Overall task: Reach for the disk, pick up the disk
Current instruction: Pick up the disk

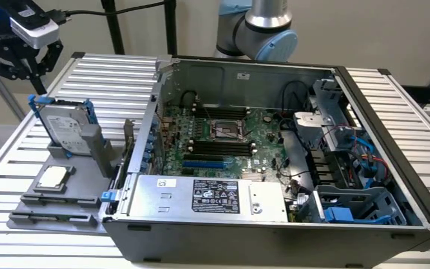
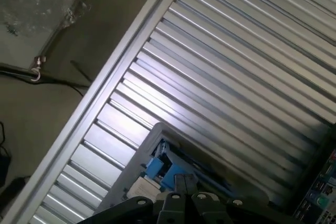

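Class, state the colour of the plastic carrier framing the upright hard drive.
Bright blue; the carrier shows best in the exterior view.

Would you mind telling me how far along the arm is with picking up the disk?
Done: the approach looks nearly complete. Now: the gripper, shut and empty, hangs just above the top edge of the disk, which stands upright in its grey holder beside the open computer case. Left: the grasp and the lift; the disk seems not yet touched.
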